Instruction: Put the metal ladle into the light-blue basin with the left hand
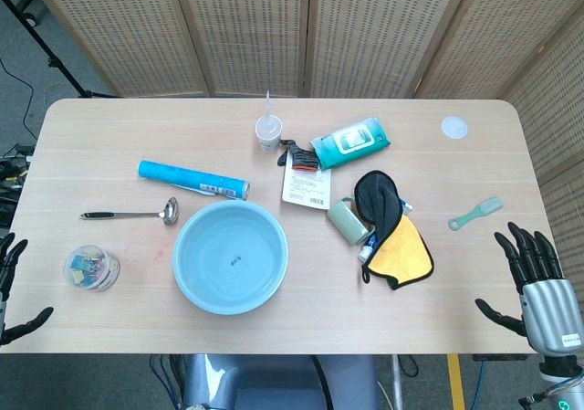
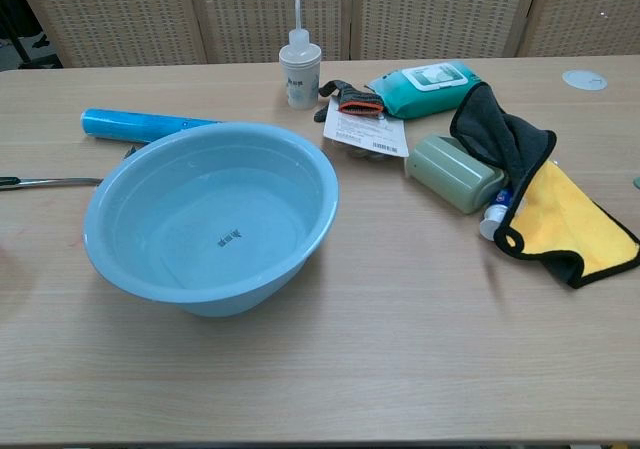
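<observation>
Ladle (image 1: 137,214): we see it lying flat on the tabletop (image 1: 274,323), left of centre, just left of the basin (image 1: 230,256).
Left hand (image 1: 11,287): lower left edge, fingers spread, holding nothing.
Right hand (image 1: 538,282): lower right, open, empty.

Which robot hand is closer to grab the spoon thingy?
The left robot hand. The metal ladle lies on its side of the table, left of the light-blue basin; the right robot hand is far across.
</observation>
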Controlling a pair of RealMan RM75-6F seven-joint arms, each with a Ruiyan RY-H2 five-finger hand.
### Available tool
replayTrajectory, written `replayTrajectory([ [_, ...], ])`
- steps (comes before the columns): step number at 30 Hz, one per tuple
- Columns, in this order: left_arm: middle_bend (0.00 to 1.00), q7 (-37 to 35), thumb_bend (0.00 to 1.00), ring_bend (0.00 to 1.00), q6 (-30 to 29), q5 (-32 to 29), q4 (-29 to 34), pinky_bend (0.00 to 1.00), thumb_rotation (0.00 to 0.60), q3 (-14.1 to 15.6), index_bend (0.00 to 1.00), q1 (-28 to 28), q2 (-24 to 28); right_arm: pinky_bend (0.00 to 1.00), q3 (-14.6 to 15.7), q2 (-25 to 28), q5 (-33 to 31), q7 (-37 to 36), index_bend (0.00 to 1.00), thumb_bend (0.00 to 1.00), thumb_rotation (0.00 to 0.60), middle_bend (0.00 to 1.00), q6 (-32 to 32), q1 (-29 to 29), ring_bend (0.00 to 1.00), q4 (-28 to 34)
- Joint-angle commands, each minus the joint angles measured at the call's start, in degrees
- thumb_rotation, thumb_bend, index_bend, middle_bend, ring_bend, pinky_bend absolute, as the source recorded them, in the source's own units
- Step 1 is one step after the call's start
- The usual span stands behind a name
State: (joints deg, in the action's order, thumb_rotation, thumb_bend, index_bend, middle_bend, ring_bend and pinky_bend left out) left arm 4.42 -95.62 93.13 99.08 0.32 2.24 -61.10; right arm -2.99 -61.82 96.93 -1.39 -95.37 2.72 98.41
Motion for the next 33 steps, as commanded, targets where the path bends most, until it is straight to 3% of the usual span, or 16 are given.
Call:
replayTrajectory([
  [1, 0.0, 0.73, 0.0, 0.0, 0.35, -0.01, -0.01, 0.07, 0.6, 0.08, 0.0, -0.01, 0.03, 0.0, 0.0, 0.12, -0.12, -0.06, 0.0, 0.0, 0.6, 0.0, 0.11, -0.03, 0.0, 0.13],
  [11, 0.0, -1.03, 0.0, 0.0, 2.74, -1.35, 0.37, 0.07, 0.6, -1.06, 0.0, -1.61, 1.31, 0.0, -0.09, 0.31, -0.36, -0.08, 0.0, 0.0, 0.6, 0.0, 0.22, -0.17, 0.0, 0.53],
  [13, 0.11, -2.28, 0.0, 0.03, 5.7, -2.61, 0.69, 0.07, 0.6, -2.63, 0.0, -4.03, 2.58, 0.0, -0.21, 0.19, -0.68, -0.11, 0.0, 0.0, 0.6, 0.0, 0.51, -0.05, 0.0, 0.5],
  [14, 0.26, -3.29, 0.0, 0.12, 7.71, -3.39, 1.05, 0.08, 0.6, -3.49, 0.0, -5.53, 3.56, 0.0, -0.25, 0.15, -0.79, -0.12, 0.0, 0.0, 0.6, 0.0, 0.69, 0.02, 0.0, 0.49],
  [15, 0.44, -4.01, 0.0, 0.26, 9.58, -4.3, 1.28, 0.14, 0.6, -4.41, 0.0, -6.97, 4.46, 0.0, -0.29, 0.12, -0.91, -0.16, 0.0, 0.0, 0.6, 0.0, 0.85, 0.08, 0.0, 0.47],
  [16, 0.54, -4.11, 0.0, 0.37, 11.99, -5.69, 1.15, 0.21, 0.6, -5.88, 0.0, -9.03, 5.31, 0.0, -0.37, 0.08, -1.11, -0.23, 0.0, 0.0, 0.6, 0.0, 1.0, 0.14, 0.0, 0.46],
  [17, 0.66, -4.06, 0.0, 0.52, 13.98, -6.98, 0.76, 0.34, 0.6, -7.02, 0.0, -10.66, 5.52, 0.0, -0.47, 0.02, -1.28, -0.24, 0.0, 0.0, 0.6, 0.0, 1.06, 0.18, 0.0, 0.44],
  [19, 0.79, -4.87, 0.0, 0.7, 17.64, -9.03, -0.57, 0.58, 0.6, -8.75, 0.0, -13.61, 5.13, 0.0, -0.57, -0.05, -1.48, -0.21, 0.0, 0.0, 0.6, 0.0, 1.18, 0.22, 0.0, 0.31],
  [21, 0.9, -4.5, 0.0, 0.84, 26.05, -14.1, -3.72, 0.8, 0.6, -10.52, 0.0, -18.39, 4.15, 0.0, -0.54, -0.27, -2.16, -0.14, 0.0, 0.0, 0.6, 0.0, 1.98, 0.37, 0.0, -0.08],
  [24, 0.96, -3.76, 0.0, 0.91, 30.32, -17.49, -5.46, 0.92, 0.6, -11.5, 0.0, -20.87, 3.25, 0.0, -0.62, -0.49, -2.57, -0.06, 0.0, 0.0, 0.6, 0.0, 2.45, 0.53, 0.0, -0.36],
  [26, 0.97, -3.44, 0.0, 0.93, 34.27, -20.85, -7.76, 0.95, 0.6, -12.3, 0.01, -23.17, 1.93, 0.0, -0.72, -0.76, -3.04, 0.16, 0.0, 0.0, 0.6, 0.0, 3.01, 0.73, 0.0, -0.66],
  [29, 0.98, -2.18, 0.0, 0.94, 43.28, -27.46, -18.7, 0.95, 0.6, -13.16, 0.07, -28.66, -4.26, 0.0, -1.06, -1.63, -4.66, 1.14, 0.0, 0.0, 0.6, 0.0, 4.55, 1.23, 0.0, -1.54],
  [33, 0.99, -2.26, 0.04, 0.94, 48.0, -29.87, -26.66, 0.95, 0.6, -12.81, 0.21, -31.38, -8.43, 0.0, -1.3, -2.18, -6.1, 1.46, 0.0, 0.0, 0.6, 0.0, 5.85, 1.59, 0.0, -1.95],
])
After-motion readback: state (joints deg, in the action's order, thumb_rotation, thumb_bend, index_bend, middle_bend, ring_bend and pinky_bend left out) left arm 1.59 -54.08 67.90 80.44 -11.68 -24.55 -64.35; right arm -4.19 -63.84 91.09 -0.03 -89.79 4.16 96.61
